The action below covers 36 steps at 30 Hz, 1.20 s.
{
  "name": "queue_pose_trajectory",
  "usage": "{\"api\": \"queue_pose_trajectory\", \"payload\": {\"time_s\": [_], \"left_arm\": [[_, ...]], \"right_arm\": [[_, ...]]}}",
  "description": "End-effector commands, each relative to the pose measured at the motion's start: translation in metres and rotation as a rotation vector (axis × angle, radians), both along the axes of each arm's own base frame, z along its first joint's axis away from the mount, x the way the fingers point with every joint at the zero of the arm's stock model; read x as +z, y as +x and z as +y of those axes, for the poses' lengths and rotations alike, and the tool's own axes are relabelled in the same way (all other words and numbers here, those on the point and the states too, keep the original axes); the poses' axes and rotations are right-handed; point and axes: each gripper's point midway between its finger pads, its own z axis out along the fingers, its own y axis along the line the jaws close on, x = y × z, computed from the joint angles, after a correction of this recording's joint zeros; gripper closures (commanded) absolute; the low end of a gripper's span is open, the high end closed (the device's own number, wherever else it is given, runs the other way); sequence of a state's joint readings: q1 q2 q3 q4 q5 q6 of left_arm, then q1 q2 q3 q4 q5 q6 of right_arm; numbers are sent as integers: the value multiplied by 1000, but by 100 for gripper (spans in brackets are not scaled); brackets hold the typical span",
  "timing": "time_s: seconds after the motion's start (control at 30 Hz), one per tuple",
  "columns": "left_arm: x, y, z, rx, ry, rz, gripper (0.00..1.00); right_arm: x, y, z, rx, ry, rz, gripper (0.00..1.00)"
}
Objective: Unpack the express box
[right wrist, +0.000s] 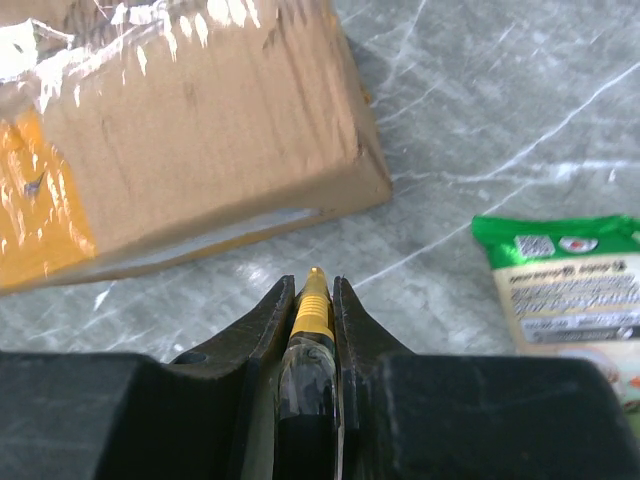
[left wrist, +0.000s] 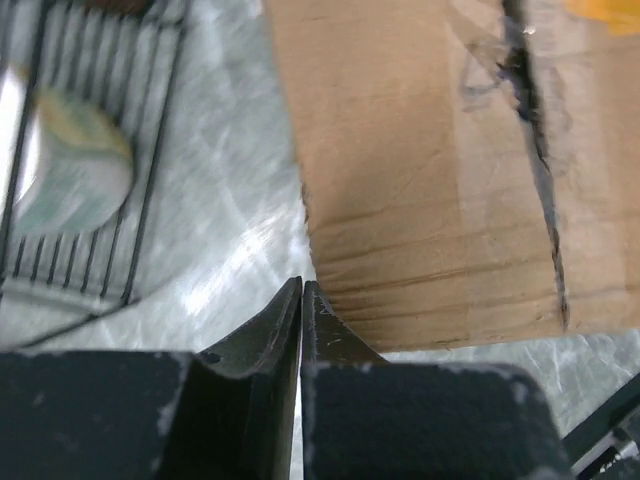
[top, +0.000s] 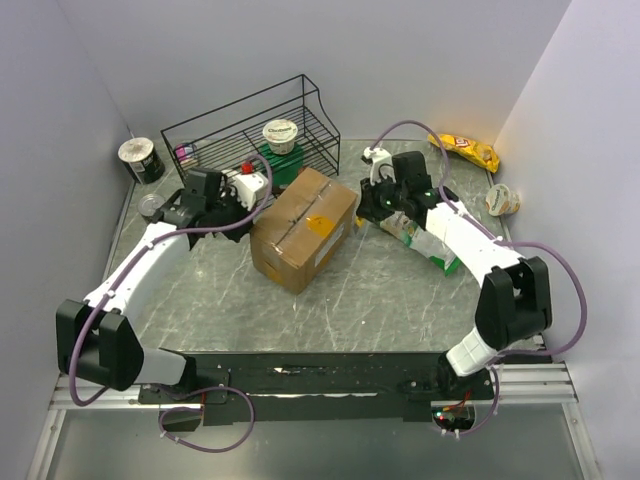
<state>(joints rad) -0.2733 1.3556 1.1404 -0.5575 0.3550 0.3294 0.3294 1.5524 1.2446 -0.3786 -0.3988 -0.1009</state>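
Note:
The express box (top: 300, 235) is a brown carton with clear tape and an orange label (top: 321, 224), and it stands mid-table. My left gripper (top: 243, 212) is shut and empty, its tips at the box's left side; in the left wrist view the gripper (left wrist: 302, 285) is just below the carton's edge (left wrist: 420, 170), whose tape seam (left wrist: 540, 160) shows a dark slit. My right gripper (top: 368, 212) is at the box's right side. In the right wrist view this gripper (right wrist: 314, 280) is shut on a yellow-tipped pen-like tool (right wrist: 312, 305), pointing at the box's lower corner (right wrist: 200, 130).
A black wire rack (top: 205, 135) at the back holds a yoghurt cup (top: 282, 135), also seen in the left wrist view (left wrist: 70, 170). A black tub with a white lid and a small clear jar stand left. A green bag (top: 425, 240), a yellow snack bag (top: 465, 150) and a cup (top: 502, 200) lie right.

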Motion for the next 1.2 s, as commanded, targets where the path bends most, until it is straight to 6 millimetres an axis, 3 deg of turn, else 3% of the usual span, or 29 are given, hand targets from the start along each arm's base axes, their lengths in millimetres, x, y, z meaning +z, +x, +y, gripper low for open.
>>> {"api": "queue_pose_trajectory", "payload": {"time_s": [0.0, 0.13, 0.23, 0.33, 0.4, 0.47, 0.57, 0.67, 0.77, 0.83, 0.87, 0.9, 0.93, 0.97, 1.0, 1.03, 1.07, 1.13, 1.17], "left_arm": [[28, -21, -44, -208, -106, -92, 89], [44, -59, -99, -331, -259, -39, 88], [46, -79, -135, -452, -294, -2, 85], [41, -101, -165, -596, -273, 32, 79], [39, -112, -167, -631, -222, 48, 77], [55, -108, -164, -636, -201, -6, 76], [87, -96, -147, -598, -214, -91, 77], [119, -66, -129, -480, -260, -167, 75], [126, -18, -107, -274, -278, -194, 67], [125, 17, -92, -108, -294, -213, 62], [124, 26, -89, -63, -294, -219, 61], [123, 36, -86, -24, -287, -226, 60], [117, 49, -85, 14, -278, -213, 61], [115, 54, -86, 20, -282, -200, 60], [112, 59, -86, 28, -289, -179, 59], [108, 70, -82, 53, -312, -144, 59], [106, 69, -85, 20, -341, -110, 58], [98, 69, -86, 26, -422, -13, 53], [98, 66, -89, -3, -452, 10, 52]], "right_arm": [[19, 34, 7, 18, -20, -120, 100], [21, 60, 17, 45, -32, -163, 100], [31, 76, 28, 70, -5, -188, 100], [43, 75, 52, 136, 72, -186, 100], [49, 72, 67, 174, 80, -203, 100], [53, 72, 66, 154, 71, -212, 100], [67, 79, 37, 60, 26, -254, 100], [94, 72, -9, -49, -2, -306, 100], [107, 45, -50, -106, -39, -334, 100], [99, 15, -67, -106, -66, -307, 100], [80, -2, -71, -85, -88, -267, 100], [88, -19, -73, -77, -83, -290, 100], [78, -36, -74, -59, -89, -255, 100], [57, -54, -73, -22, -95, -211, 100], [60, -70, -73, -11, -92, -228, 100], [50, -84, -73, 5, -99, -196, 100], [30, -99, -71, 27, -109, -154, 100], [22, -118, -71, 47, -108, -144, 100], [9, -130, -68, 65, -108, -107, 100]]}}
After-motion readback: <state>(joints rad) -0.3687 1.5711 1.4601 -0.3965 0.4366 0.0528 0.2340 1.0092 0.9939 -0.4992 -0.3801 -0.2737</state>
